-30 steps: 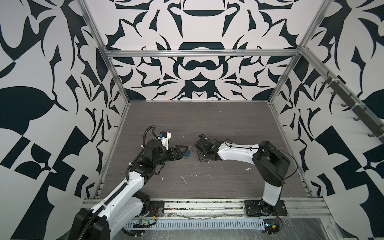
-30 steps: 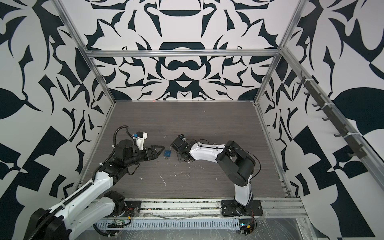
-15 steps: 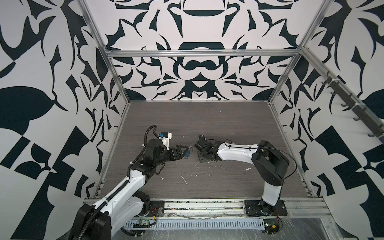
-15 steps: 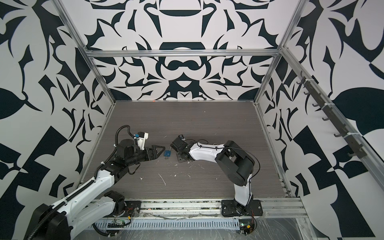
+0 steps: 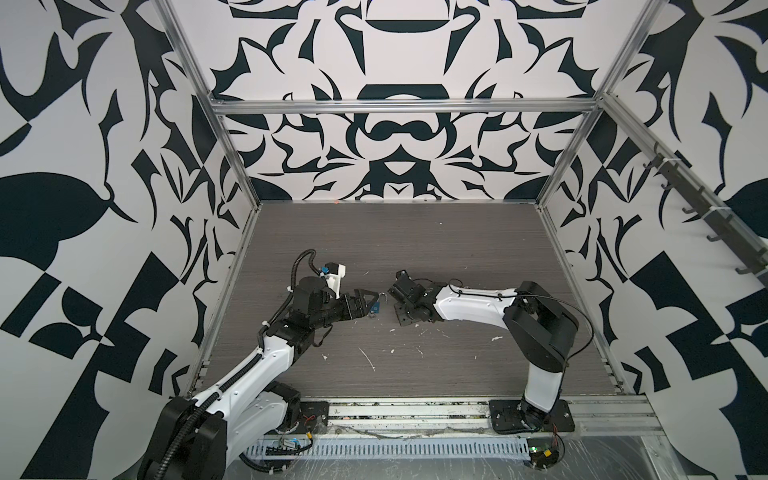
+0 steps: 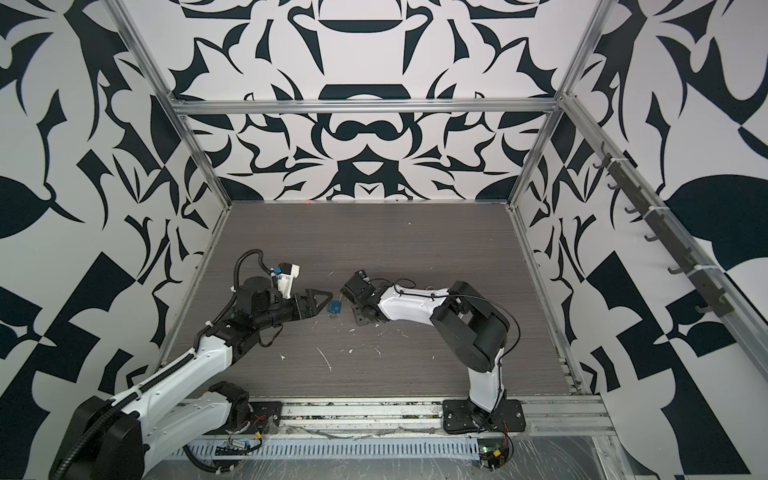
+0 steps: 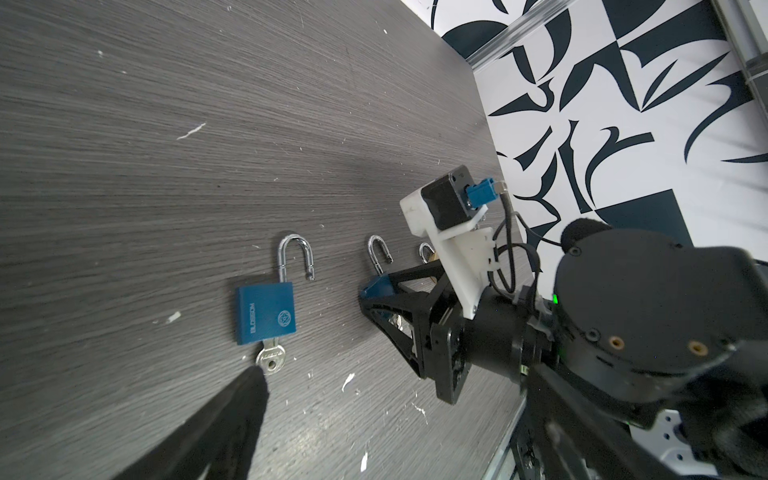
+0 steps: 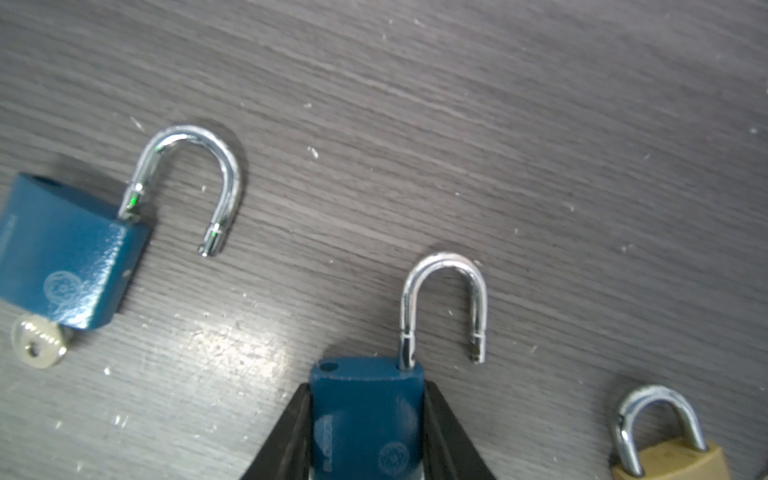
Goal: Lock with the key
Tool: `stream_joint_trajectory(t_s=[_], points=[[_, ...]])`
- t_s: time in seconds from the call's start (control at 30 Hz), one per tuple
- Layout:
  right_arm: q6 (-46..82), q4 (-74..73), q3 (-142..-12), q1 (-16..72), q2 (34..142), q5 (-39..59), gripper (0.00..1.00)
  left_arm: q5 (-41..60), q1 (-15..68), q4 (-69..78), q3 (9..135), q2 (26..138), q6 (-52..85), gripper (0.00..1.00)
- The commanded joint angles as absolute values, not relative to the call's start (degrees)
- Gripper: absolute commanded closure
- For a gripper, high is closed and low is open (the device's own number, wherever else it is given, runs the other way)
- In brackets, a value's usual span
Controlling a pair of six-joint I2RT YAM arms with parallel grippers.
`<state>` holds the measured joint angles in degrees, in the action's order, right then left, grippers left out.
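Three padlocks lie on the dark wood tabletop. A blue padlock (image 7: 266, 313) lies flat with its shackle open and a silver key (image 7: 271, 358) in its base. My left gripper (image 5: 371, 306) stands open beside it. One of its fingers (image 7: 232, 411) ends just short of the key; the other finger is at the lower right of the left wrist view. My right gripper (image 8: 368, 388) is shut on a second blue padlock (image 8: 365, 419), one finger pressed on each side of its body. That padlock's shackle (image 8: 444, 291) is open. A silver key shows on it.
A brass padlock (image 8: 669, 461) with a closed shackle lies just past the held one. Small white scraps (image 5: 368, 358) are scattered toward the front of the table. Patterned walls with aluminium rails enclose the table.
My right gripper's jaws have closed in onto the second blue padlock's body. Both arms stay almost where they were.
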<state>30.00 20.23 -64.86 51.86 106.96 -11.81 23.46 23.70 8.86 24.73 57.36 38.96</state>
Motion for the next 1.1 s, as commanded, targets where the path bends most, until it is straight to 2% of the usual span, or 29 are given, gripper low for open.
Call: stream_joint_trajectory(t_s=[0.0,0.07,0.1,0.13,0.4,0.63,0.8,1.07], points=[[27.86,20.50,-64.18,52.03,105.09,-9.36,0.68,24.25,23.47,10.19,25.66,57.98,39.13,0.00],[26.76,18.75,-63.43,51.76,104.37,-7.72,0.80,24.26,23.44,10.22,25.91,58.54,39.19,0.00],[25.95,18.03,-63.21,51.50,104.01,-6.46,0.93,24.34,23.46,10.23,26.06,58.94,38.95,0.00],[25.11,17.14,-62.92,51.33,103.56,-5.75,1.00,24.35,23.47,10.45,26.08,59.32,38.89,0.00],[13.97,11.77,-58.72,49.96,96.78,-1.47,1.00,24.21,23.38,12.27,25.66,62.69,38.76,0.03],[5.20,7.30,-54.12,49.99,89.20,1.05,1.00,27.78,23.36,19.85,26.26,70.64,42.85,0.12],[3.53,5.36,-53.91,49.96,87.20,3.42,1.00,30.92,23.45,27.98,27.31,77.69,47.24,0.19],[1.13,7.60,-57.85,51.10,88.21,5.66,1.00,32.49,25.29,32.07,29.35,80.89,49.89,0.19]])
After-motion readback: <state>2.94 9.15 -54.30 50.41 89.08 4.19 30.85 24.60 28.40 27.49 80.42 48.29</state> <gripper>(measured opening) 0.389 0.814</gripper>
